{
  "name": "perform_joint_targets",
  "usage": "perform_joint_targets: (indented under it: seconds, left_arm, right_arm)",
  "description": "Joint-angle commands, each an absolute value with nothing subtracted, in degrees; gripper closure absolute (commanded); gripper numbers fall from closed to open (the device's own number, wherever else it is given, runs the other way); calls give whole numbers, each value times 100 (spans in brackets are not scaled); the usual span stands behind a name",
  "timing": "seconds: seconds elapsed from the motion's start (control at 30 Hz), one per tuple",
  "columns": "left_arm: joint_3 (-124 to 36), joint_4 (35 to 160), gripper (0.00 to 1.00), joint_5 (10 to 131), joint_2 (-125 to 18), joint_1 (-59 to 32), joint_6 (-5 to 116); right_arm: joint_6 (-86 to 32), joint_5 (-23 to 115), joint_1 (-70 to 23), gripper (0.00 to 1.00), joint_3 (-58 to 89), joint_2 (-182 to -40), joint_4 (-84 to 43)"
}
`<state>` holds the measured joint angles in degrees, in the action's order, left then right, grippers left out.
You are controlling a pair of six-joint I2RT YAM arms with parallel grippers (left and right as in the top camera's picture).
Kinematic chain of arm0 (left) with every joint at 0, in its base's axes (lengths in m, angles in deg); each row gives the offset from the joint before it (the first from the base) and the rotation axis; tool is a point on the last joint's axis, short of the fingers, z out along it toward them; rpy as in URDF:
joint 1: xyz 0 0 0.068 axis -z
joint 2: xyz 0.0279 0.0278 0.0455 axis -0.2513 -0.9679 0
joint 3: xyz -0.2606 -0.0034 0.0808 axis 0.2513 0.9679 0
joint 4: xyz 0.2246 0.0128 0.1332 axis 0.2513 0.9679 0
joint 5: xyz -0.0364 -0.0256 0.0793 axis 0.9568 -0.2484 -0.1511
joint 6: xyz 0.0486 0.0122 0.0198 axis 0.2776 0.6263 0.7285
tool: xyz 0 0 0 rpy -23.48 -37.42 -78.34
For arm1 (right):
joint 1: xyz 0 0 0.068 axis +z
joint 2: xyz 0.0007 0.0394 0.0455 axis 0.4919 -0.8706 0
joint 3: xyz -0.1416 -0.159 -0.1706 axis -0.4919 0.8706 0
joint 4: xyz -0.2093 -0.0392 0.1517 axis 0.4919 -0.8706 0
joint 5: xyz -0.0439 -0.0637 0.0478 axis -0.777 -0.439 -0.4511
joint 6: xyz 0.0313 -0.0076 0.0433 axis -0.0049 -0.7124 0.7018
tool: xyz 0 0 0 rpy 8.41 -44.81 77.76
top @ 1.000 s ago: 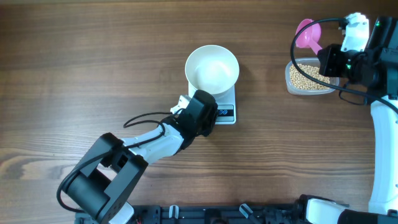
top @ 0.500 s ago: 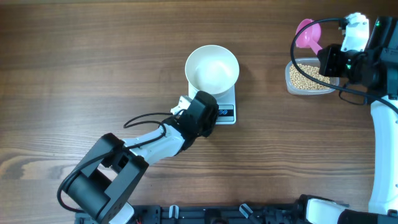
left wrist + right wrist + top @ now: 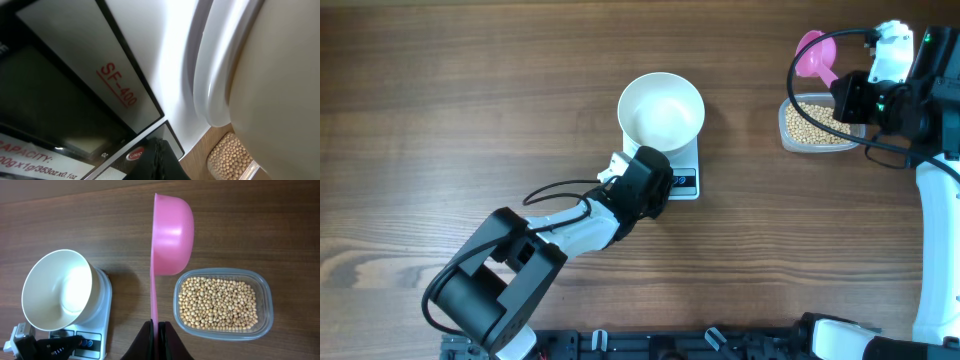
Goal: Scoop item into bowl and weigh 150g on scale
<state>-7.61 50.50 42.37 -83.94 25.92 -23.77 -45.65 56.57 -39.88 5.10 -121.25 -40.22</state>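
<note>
Slightly nearer the scale (image 3: 686,162) than a moment ago sits the left arm's elbow (image 3: 500,275); nothing else has shifted. The left gripper (image 3: 666,185) has its jaws pressed together, tip at the scale's dark button panel (image 3: 684,182), beside a red button (image 3: 136,155). The white bowl (image 3: 661,110) stands on the scale. The beans (image 3: 217,302) lie in a clear tub (image 3: 268,305) on the worktop (image 3: 470,100), well apart from the scale. The right gripper (image 3: 159,330) has its jaws pinching the handle of a pink scoop (image 3: 172,235), tipped on edge between scale and tub.
</note>
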Motion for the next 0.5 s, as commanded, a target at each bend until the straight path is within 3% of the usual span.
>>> perform_joint_targets:
  seconds: [0.0,0.47]
  left_arm:
    - [-748,5083,96,4136,-8468,2616,-2425]
    - [-748,5146,96,4184,-8462,2616,-2421]
  right_arm:
    - [-4690,5751,-4006,96,524,-12055,-3987]
    - [-4692,5751,-4006,96,524,-12055,-3994]
